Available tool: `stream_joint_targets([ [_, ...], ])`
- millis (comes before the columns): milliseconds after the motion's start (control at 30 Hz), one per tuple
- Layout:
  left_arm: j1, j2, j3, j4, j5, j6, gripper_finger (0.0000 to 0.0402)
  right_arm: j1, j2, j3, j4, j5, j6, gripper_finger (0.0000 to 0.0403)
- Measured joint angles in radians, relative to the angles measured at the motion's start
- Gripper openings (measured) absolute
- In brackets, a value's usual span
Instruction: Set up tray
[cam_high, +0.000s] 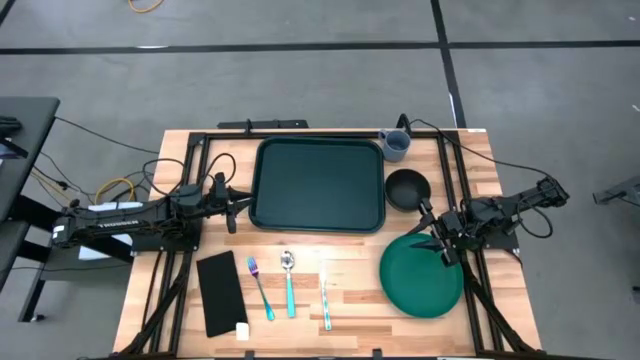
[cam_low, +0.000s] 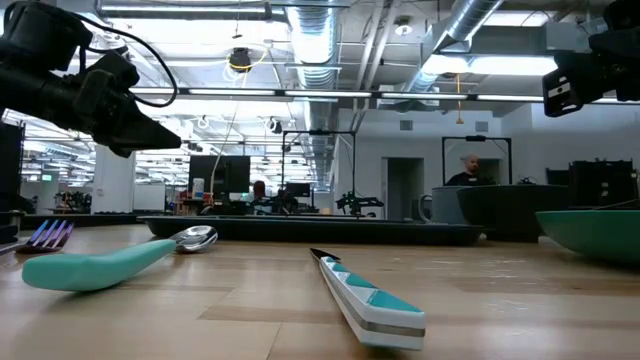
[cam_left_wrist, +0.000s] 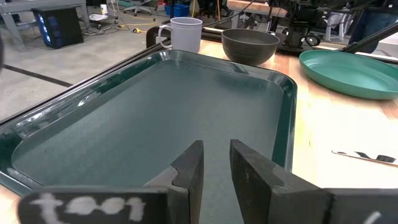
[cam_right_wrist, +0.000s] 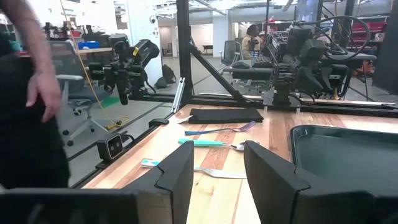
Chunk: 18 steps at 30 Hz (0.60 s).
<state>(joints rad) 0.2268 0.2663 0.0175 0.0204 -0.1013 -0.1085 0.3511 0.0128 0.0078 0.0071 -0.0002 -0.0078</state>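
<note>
Left gripper (cam_high: 232, 205): empty, fingers narrowly parted, just beside the tray's (cam_high: 318, 184) left rim. Right gripper (cam_high: 441, 243): empty, fingers moderately apart, over the green plate's (cam_high: 420, 283) upper edge. Tray lies empty at the surface's far centre; risk judged: a careless reach toward bowl (cam_high: 407, 188) or mug (cam_high: 394, 145) could nudge the tray askew.

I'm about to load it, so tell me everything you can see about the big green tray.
The tray is a large dark green rectangle of smooth, plastic-looking material with rounded corners and a raised rim. It lies flat and empty at the table's far middle. A mug and dark bowl stand just off its right side. The left gripper is at its left edge, not gripping it.
</note>
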Motion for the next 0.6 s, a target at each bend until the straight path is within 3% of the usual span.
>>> stream_joint_targets([
  [233, 0.000, 0.000, 0.000, 0.000, 0.000, 0.000, 0.0067, 0.005, 0.000, 0.000, 0.089, 0.001, 0.026, 0.0134],
  [433, 0.000, 0.000, 0.000, 0.000, 0.000, 0.000, 0.0067, 0.020, 0.000, 0.000, 0.335, 0.008, 0.516, 0.0134],
  [600, 0.000, 0.000, 0.000, 0.000, 0.000, 0.000, 0.0067, 0.018, 0.000, 0.000, 0.422, 0.073, 0.734, 0.0134],
])
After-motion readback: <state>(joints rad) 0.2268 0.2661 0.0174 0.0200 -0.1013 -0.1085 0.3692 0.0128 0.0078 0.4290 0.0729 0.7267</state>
